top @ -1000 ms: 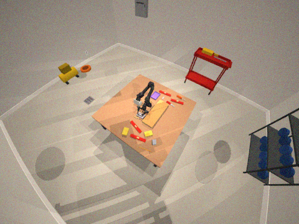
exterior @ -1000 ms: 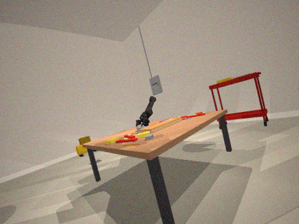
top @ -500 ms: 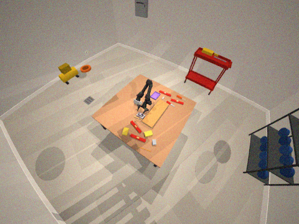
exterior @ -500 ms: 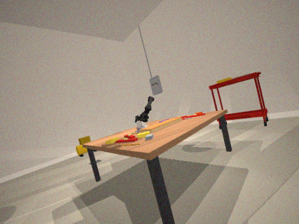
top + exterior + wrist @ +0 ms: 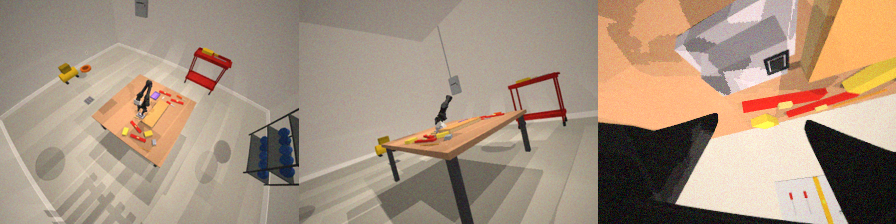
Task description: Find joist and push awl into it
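The grey stud finder (image 5: 141, 115) (image 5: 748, 47), with a small black-framed display, is at the table beside the long side of the orange-yellow floor panel (image 5: 157, 114) (image 5: 863, 40). My gripper (image 5: 142, 111) (image 5: 760, 120) is open and empty, close by the stud finder; in the wrist view the stud finder is beyond the fingertips, not between them. The purple tray (image 5: 155, 95) lies behind the panel and looks empty. A red-handled tool (image 5: 170, 103) with a pale shaft and an orange-handled tool (image 5: 180, 97) lie past the panel's far end; which is the awl I cannot tell. The joist is hidden.
Near the panel's near end lie red levels (image 5: 136, 126) (image 5: 137, 138), yellow blocks (image 5: 125, 131) (image 5: 148, 134) and a grey block (image 5: 154, 142). More red bars (image 5: 165, 93) (image 5: 177, 101) lie near the tray and tools. A red cart (image 5: 208, 68) (image 5: 537, 96) stands off the table.
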